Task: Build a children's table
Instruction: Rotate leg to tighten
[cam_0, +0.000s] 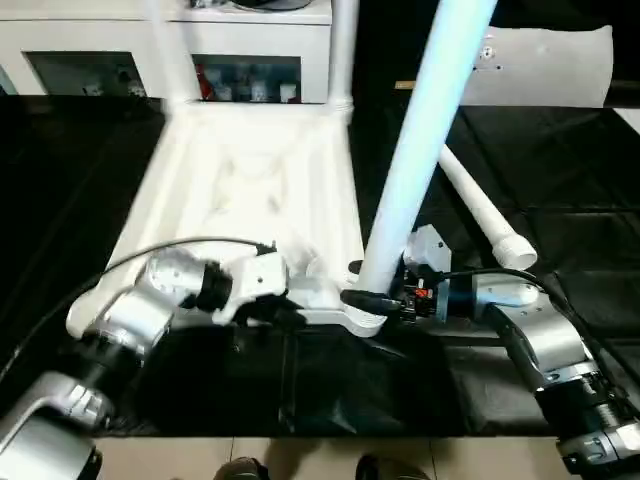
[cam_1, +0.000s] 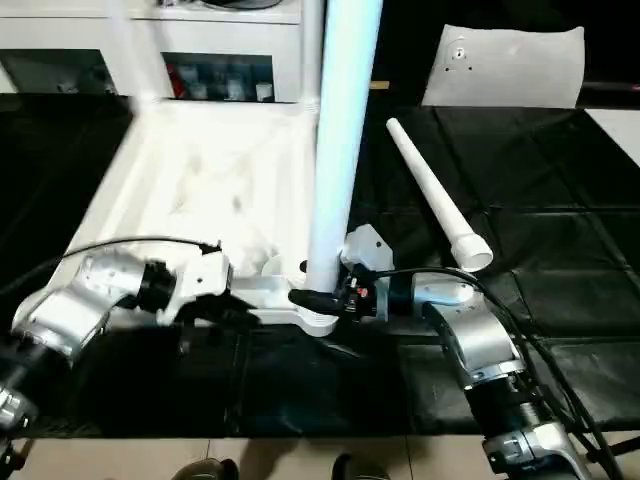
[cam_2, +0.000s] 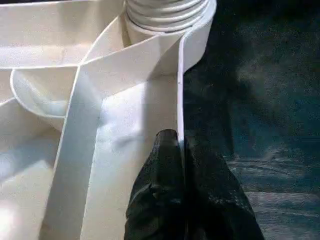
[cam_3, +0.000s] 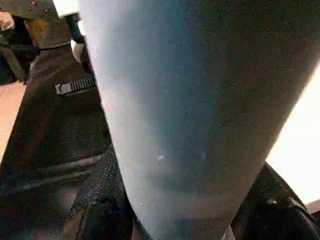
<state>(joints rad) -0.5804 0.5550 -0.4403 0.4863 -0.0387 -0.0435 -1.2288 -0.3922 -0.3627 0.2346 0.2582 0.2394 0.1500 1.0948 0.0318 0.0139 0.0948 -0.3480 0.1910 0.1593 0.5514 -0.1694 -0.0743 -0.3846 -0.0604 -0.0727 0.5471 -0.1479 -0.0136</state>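
No readable text or labels.

Both silver forearms reach in from the lower corners of the head view, the left from 7 o'clock, the right from 5 o'clock, wrists bent so the grippers point inward toward each other. The left gripper (cam_2: 181, 150) has its two black fingers (cam_2: 162, 170) pinched together on the thin side wall of the table top (cam_0: 250, 170). The right gripper (cam_0: 375, 298) clasps the base of an upright leg (cam_0: 420, 140), fingers set about halfway apart around it.
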